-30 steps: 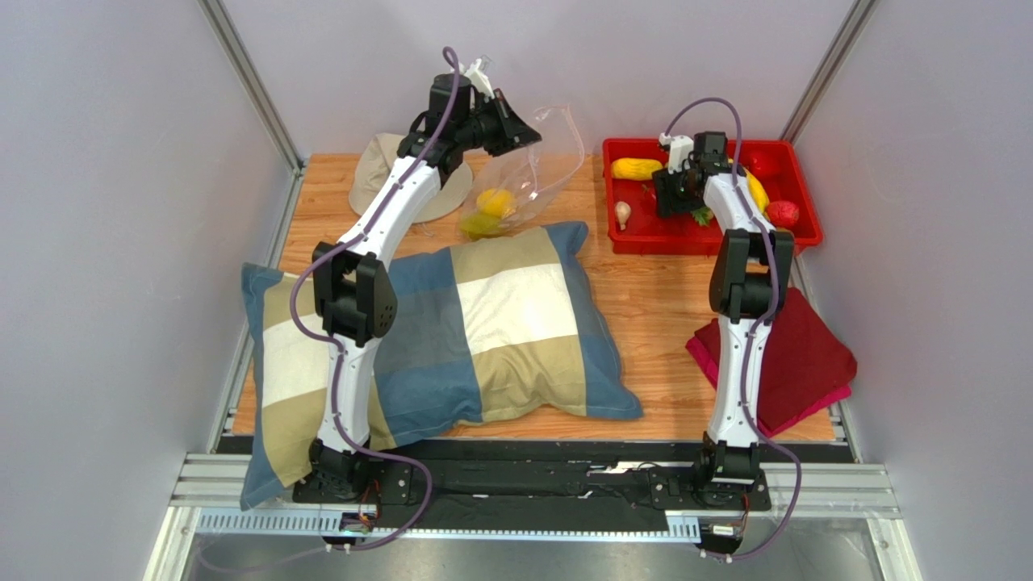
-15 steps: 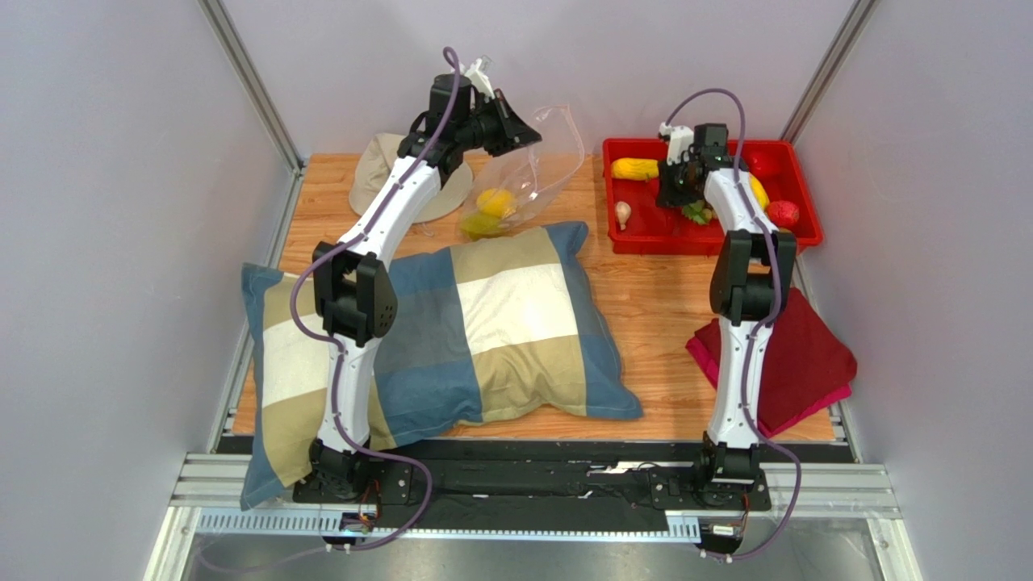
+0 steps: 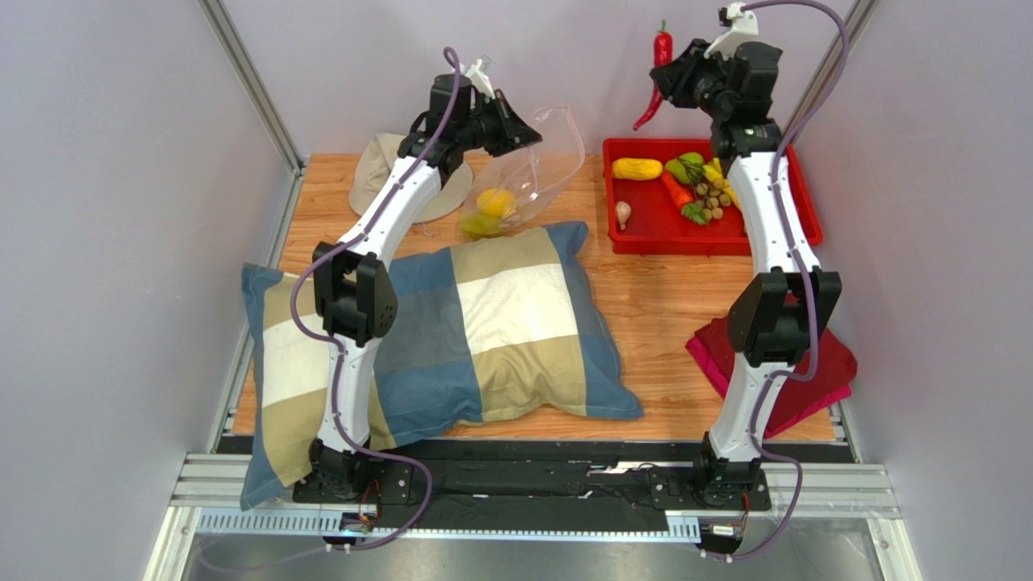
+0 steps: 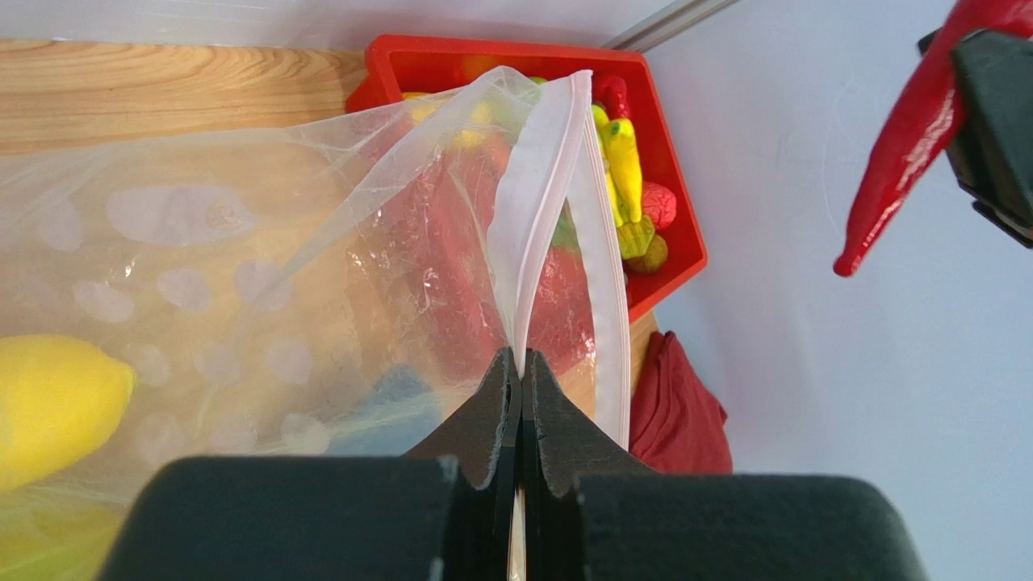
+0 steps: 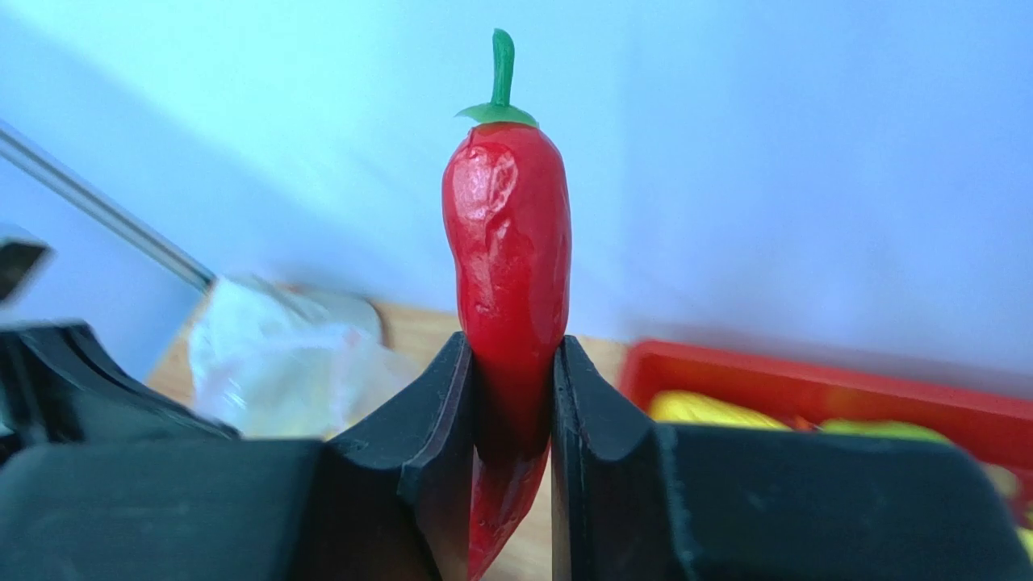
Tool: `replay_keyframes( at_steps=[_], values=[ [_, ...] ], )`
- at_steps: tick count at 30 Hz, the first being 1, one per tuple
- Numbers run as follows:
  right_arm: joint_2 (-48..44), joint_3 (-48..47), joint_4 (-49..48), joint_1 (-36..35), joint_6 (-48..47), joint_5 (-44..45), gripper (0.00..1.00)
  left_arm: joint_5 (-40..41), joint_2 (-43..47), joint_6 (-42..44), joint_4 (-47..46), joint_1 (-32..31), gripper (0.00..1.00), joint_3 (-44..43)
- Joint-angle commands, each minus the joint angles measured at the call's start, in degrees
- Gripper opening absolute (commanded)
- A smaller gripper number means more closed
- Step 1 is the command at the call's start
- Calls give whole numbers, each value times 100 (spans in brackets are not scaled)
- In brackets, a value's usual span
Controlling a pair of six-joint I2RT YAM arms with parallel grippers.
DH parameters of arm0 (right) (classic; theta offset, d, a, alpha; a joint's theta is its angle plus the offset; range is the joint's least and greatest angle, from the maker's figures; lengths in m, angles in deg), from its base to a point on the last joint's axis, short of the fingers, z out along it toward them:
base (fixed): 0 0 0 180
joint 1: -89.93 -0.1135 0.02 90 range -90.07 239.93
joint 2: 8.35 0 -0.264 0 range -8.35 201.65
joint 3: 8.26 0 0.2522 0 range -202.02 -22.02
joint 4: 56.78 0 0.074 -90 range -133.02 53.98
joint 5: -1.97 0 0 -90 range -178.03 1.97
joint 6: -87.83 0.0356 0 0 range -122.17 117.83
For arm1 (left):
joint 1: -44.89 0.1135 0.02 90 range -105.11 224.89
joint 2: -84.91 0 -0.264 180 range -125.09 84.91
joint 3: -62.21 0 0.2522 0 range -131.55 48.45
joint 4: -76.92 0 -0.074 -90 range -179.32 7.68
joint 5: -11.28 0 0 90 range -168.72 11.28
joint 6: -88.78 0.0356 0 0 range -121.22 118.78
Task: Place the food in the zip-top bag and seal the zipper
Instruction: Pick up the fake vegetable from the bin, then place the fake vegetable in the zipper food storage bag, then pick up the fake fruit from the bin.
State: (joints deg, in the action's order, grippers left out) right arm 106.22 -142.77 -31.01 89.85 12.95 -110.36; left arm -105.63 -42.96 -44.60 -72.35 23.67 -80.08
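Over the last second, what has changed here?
The right gripper closed on the red pepper and lifted it high out of the red tray. The left gripper stayed shut on the zipper, holding the zip-top bag up; lemon and pillow unmoved.

The beige hat (image 3: 367,172) is largely hidden behind the left arm (image 3: 406,194), the lemon (image 4: 55,406) is cut by the left wrist view's edge, and the middle of the red pepper (image 5: 509,242) is partly covered by the right pincer (image 5: 512,351), behind which the red tray (image 5: 837,390) is blurred.
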Motion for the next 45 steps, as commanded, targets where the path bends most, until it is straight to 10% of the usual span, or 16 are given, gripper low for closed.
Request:
replay_keyframes(
  at_steps=[1,15,23,35,45],
  values=[
    [-162,550,-1155,-791,617,1201,0,-77,87,-4,-141,-32,0,-111],
    [-540,2468,-3267,-2233,-1441,2365,7,-68,96,-92,-177,-6,0,-137],
    [-672,1942,-1766,-2173,-1328,1741,86,-103,87,-171,-221,64,0,-128],
    [-401,685,265,250,-1167,-876,97,-182,78,-259,-282,73,0,-58],
    [742,16,1656,1308,-3224,377,96,-200,35,-250,-300,65,0,-58]
  ],
)
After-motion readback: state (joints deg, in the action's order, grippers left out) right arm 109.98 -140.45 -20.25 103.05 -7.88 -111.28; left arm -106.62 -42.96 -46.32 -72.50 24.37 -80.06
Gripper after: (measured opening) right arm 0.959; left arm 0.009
